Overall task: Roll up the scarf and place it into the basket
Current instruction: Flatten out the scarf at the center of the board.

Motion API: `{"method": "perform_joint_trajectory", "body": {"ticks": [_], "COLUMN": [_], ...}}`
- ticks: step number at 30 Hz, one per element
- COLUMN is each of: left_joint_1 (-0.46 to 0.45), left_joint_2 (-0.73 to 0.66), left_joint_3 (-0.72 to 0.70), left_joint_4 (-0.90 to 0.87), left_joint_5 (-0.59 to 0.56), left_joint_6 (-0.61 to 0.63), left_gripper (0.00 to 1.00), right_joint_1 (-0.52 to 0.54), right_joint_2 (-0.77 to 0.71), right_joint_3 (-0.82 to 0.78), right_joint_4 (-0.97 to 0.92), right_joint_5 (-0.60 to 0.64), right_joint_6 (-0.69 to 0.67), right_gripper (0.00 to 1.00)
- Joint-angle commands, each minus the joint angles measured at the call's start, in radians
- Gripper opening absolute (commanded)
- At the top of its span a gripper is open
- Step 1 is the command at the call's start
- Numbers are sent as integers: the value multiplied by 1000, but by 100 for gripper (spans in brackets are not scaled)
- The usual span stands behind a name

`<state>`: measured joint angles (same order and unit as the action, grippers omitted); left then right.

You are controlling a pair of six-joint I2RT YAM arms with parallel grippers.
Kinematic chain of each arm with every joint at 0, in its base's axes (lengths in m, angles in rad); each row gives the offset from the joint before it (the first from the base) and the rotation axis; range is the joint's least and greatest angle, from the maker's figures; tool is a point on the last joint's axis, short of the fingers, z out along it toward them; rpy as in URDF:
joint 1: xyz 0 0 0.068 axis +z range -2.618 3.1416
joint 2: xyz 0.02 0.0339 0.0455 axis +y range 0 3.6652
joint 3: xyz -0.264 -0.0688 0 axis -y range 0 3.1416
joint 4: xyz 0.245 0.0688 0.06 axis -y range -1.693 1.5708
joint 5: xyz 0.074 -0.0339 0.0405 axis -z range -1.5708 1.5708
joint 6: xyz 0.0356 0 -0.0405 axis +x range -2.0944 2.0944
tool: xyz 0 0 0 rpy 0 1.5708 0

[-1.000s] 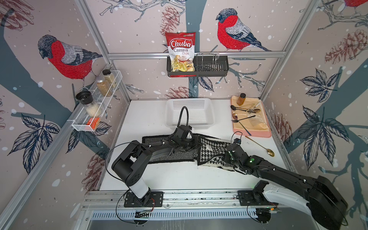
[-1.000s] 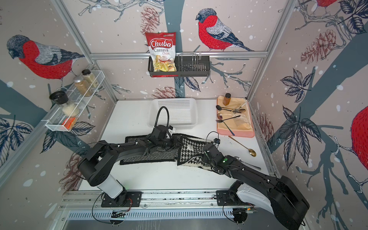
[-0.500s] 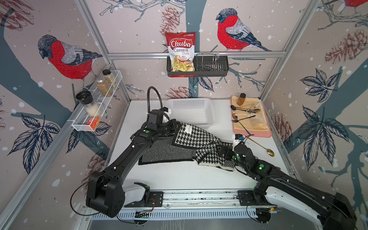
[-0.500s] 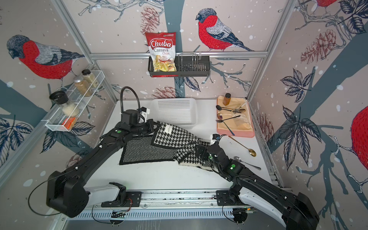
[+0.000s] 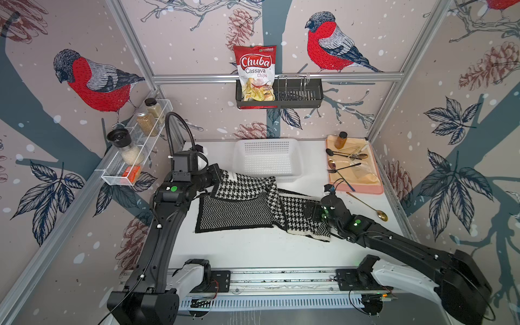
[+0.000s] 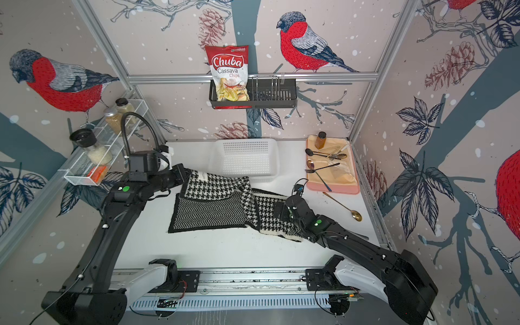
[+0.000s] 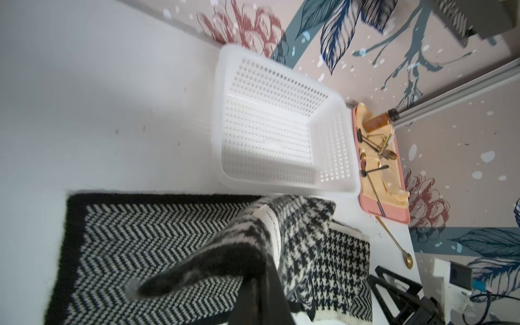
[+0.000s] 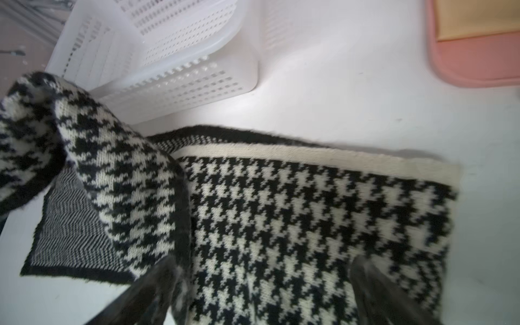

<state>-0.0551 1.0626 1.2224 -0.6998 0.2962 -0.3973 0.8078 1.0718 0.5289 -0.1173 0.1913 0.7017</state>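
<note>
Scarf (image 5: 239, 209) on white tabletop (image 5: 253, 247), bird-print walls (image 5: 197, 42); left end effector (image 5: 219, 176) tight on it, right end effector (image 5: 309, 209) agape.

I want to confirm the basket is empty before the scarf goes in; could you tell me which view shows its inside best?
The left wrist view: the basket appears large, its whole perforated floor bare. Both top views show the basket smaller; the right wrist view catches only a blurred corner.
</note>
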Motion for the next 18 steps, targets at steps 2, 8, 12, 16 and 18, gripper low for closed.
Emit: {"method": "perform_joint_trajectory", "body": {"ticks": [2,8,12,16,18], "left_joint_1": [7,7,7,0,0], "left_joint_2": [-55,-167,-257,-301,-288], "left_joint_3": [13,-105,-206,-272,-266], "left_joint_4": [8,157,323,446,443], "left_joint_5": [-89,-21,107,246,266], "left_joint_6": [73,154,217,293,314], "left_gripper": [0,0,0,0,0], "right_joint_1": [51,49,18,-54,-94], "right_joint_2": [79,220,295,341,354], "right_joint_3": [37,2,-26,-46,-41], "right_joint_4": [72,54,46,16,-15], "right_joint_5": [-82,-104,-98,-64,-32], "right_joint_6": [-18,94,138,171,176], "right_gripper": [95,94,96,97,97]}}
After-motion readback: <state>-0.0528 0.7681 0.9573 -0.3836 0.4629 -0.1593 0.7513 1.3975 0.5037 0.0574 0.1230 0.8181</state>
